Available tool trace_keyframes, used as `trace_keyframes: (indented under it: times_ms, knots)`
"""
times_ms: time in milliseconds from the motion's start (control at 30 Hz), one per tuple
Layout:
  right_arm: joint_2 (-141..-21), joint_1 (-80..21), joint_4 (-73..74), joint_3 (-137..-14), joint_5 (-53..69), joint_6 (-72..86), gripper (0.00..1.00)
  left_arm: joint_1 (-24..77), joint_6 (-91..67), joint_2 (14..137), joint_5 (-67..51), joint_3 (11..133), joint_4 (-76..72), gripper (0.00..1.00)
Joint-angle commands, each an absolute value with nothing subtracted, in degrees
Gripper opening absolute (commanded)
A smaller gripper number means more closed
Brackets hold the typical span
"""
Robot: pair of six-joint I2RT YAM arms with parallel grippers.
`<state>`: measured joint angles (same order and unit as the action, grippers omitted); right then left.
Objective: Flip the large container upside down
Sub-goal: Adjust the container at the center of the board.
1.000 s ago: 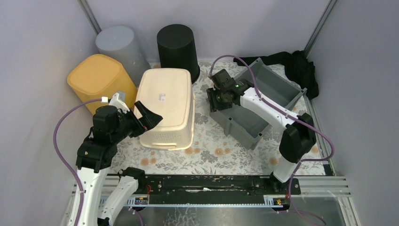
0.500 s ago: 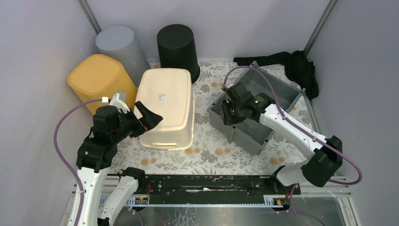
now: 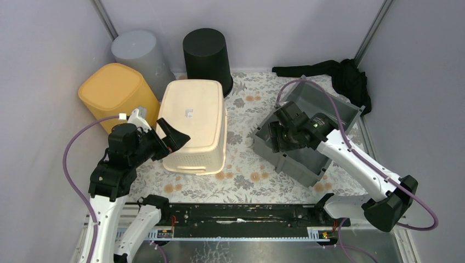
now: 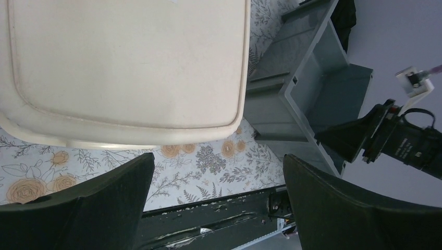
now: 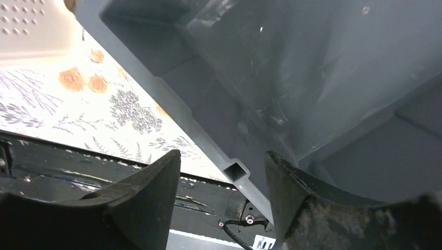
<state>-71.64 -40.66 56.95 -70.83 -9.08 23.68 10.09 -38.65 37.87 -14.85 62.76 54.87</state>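
Above the grey container's (image 3: 323,118) near rim, right pincer (image 3: 278,137) parted; left pincer (image 3: 171,138) wide.

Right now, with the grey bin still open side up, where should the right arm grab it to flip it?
Grip the grey bin on its near long wall, at the rim, coming from the left. The right gripper is still moving above that thin lipped wall, which suits a two-finger pinch. Holding one long edge should let the bin roll over; the gripper isn't holding it yet.

Five containers (image 3: 307,131), one black cloth (image 3: 345,76)
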Motion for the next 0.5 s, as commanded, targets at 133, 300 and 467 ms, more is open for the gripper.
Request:
trace_keyframes:
  times_ms: [133, 300, 467]
  knots:
    - [-79.8, -40.4, 57.1, -87.9, -15.0, 30.4, 0.83, 9.9, -38.7, 37.2, -16.1, 63.4, 53.6, 1.0]
    - [-90.6, -38.6, 59.4, -96.6, -15.9, 36.1, 0.9, 9.8, -38.1, 36.7, -16.2, 63.2, 54.9, 1.0]
    - [-94.9, -36.1, 56.4, -97.4, -15.3, 41.6, 0.84, 9.8, -37.1, 36.4, -16.0, 63.5, 56.1, 1.0]
